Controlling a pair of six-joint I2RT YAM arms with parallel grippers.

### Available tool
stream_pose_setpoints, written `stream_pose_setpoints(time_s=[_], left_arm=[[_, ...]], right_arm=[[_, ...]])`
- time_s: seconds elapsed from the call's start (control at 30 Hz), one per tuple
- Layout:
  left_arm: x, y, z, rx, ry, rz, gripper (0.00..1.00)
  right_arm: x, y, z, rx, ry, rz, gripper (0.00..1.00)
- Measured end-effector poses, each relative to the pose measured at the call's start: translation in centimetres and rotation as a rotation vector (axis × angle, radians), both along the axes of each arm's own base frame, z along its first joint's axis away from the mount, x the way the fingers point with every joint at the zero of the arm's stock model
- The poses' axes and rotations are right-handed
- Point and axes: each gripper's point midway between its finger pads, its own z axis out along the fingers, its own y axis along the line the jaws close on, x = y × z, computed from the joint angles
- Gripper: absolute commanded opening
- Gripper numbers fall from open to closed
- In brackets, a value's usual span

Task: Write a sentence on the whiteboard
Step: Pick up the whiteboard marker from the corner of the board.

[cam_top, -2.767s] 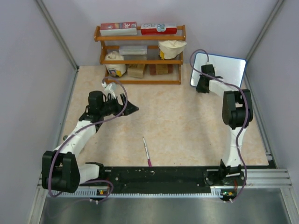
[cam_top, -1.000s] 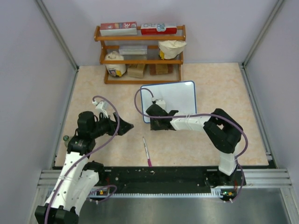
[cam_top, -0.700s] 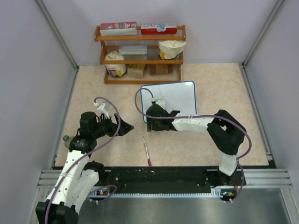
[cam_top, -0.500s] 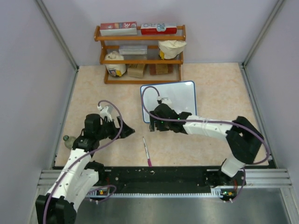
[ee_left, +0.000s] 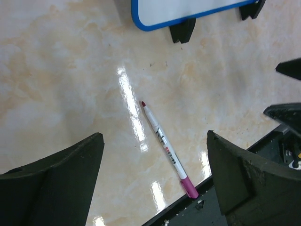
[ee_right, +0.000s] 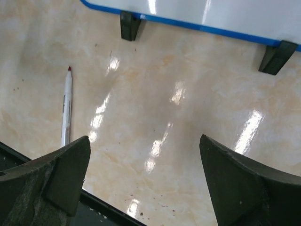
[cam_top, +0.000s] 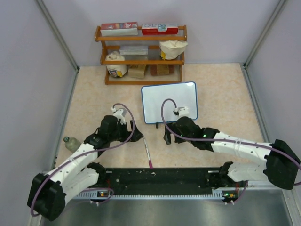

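Observation:
The whiteboard (cam_top: 169,102), white with a thin blue frame and black feet, stands free mid-table; its lower edge shows in the left wrist view (ee_left: 188,7) and the right wrist view (ee_right: 211,14). A white pen with a magenta cap (cam_top: 147,153) lies near the front rail. My left gripper (cam_top: 135,135) hovers open just left of it, and the pen (ee_left: 167,149) lies on the table just beyond its fingertips. My right gripper (cam_top: 168,137) is open and empty in front of the board, with the pen (ee_right: 66,113) off to its left.
A wooden shelf (cam_top: 141,54) with boxes and bags stands at the back. A small bottle (cam_top: 70,142) lies by the left wall. The black base rail (cam_top: 160,176) runs along the near edge, touching the pen's cap end.
My right gripper opened and drew back toward the near edge, leaving the whiteboard standing mid-table. My left arm lowered and drew back toward the near edge until its open fingers came close to the pen.

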Motion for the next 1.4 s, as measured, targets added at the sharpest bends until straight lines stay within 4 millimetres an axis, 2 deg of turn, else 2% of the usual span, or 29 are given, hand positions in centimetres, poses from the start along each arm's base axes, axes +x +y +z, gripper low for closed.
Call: stream_pose_setpoints(time_s=[0.1,0.23,0.27,0.3,0.37,0.5,0.63,0.7,0.9,0.97,1.0,1.03,1.07,1.13,1.4], left_arm=[[0.7,0.7,1.7,0.007,-0.071,0.046,0.96],[2.2,1.6,6.8,-0.004,-0.215,0.115,0.98],[2.6,1.8,8.3,-0.011,-0.251,0.127,0.98],[2.9,1.9,10.0,-0.018,-0.287,0.136,0.98],[3.5,1.9,13.1,-0.031,-0.344,0.144,0.99],[4.3,1.7,16.8,-0.032,-0.387,0.147,0.99],[4.7,2.6,17.6,0.02,-0.393,0.168,0.99],[4.6,3.0,17.9,0.039,-0.39,0.177,0.99],[4.6,3.5,19.6,0.057,-0.424,0.179,0.99],[4.5,3.8,19.8,0.069,-0.427,0.179,0.99],[4.5,3.9,19.8,0.075,-0.427,0.179,0.99],[4.4,4.0,19.8,0.079,-0.426,0.179,0.99],[4.3,4.1,19.8,0.086,-0.424,0.178,0.99],[4.3,4.3,20.0,0.097,-0.431,0.172,0.99],[3.5,4.9,21.8,0.132,-0.494,0.139,0.99]], right_arm=[[-1.6,0.3,-0.9,-0.03,0.004,0.056,0.94],[-3.9,2.4,-1.1,-0.041,-0.007,0.164,0.84],[-4.4,3.1,-1.3,-0.048,-0.005,0.188,0.74],[-4.8,4.0,-1.7,-0.058,-0.002,0.212,0.71],[-5.6,5.8,-2.4,-0.083,0.005,0.258,0.67],[-6.9,9.5,-4.2,-0.138,0.023,0.333,0.64],[-8.2,12.5,-5.4,-0.176,0.017,0.379,0.58],[-8.7,13.3,-6.0,-0.195,0.017,0.398,0.54],[-9.0,13.2,-8.0,-0.286,0.03,0.398,0.45],[-8.9,13.2,-8.1,-0.305,0.024,0.39,0.37],[-8.8,13.1,-8.2,-0.313,0.019,0.386,0.3],[-8.7,13.0,-8.2,-0.321,0.016,0.385,0.17],[-8.6,12.8,-8.3,-0.33,0.012,0.381,0.1],[-8.4,12.8,-8.3,-0.336,0.009,0.374,0.0],[-7.8,12.6,-8.2,-0.331,0.015,0.358,0.0]])
